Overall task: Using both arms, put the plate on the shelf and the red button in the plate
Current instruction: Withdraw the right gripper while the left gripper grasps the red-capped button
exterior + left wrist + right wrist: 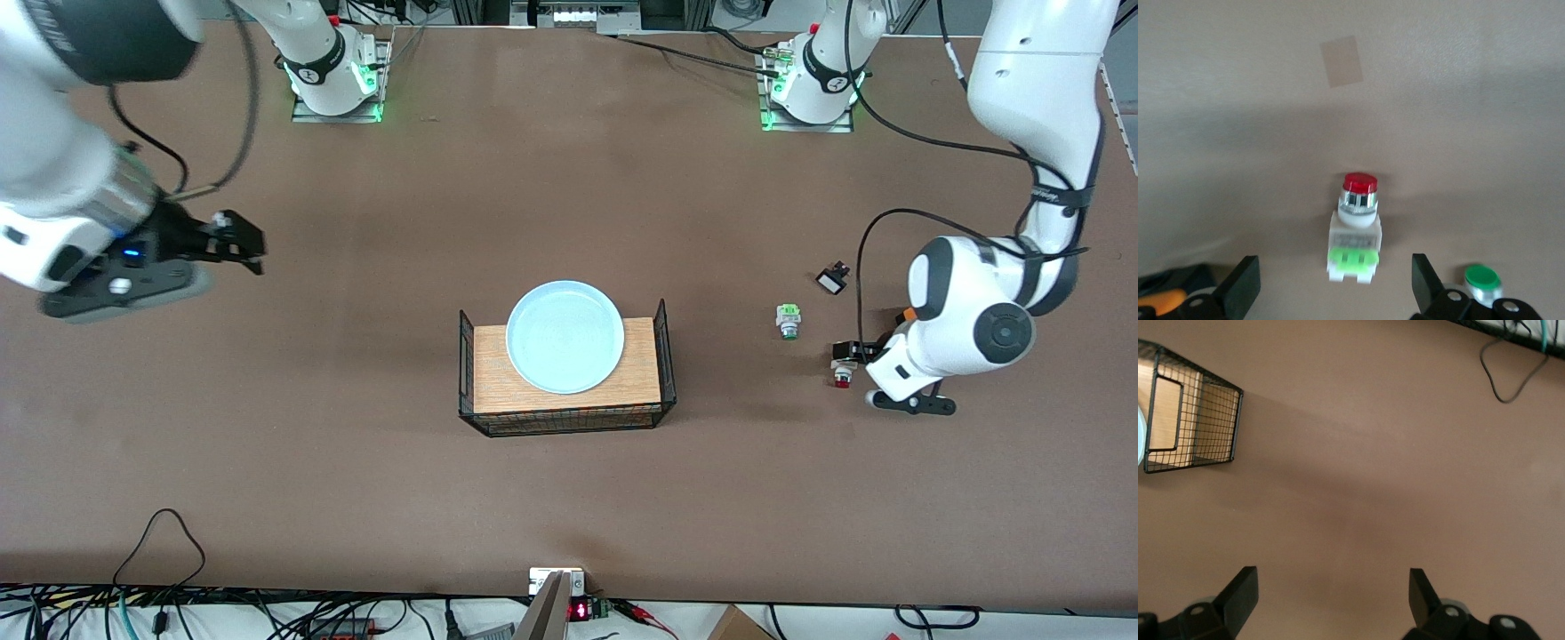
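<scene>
Red button [1357, 227] lies on the tabletop [356, 444] at my left arm's end, its long axis running between the spread fingers of my left gripper [1336, 287] (plate [564, 336] already on the wire basket [662, 373]); my right gripper [1331, 603] is moving, spread.

From my station the table [356, 427] reads as a matt brown surface, smooth and without glare. The plate [564, 336] looks like smooth pale-blue plastic or glazed ware with a soft sheen, sitting on a wood-grain board [498, 391] inside a thin black wire-mesh basket [466, 356]. I see the red button [1355, 228] as a glossy translucent red cap over a shiny metal collar, with a matt white and bright green plastic body.
</scene>
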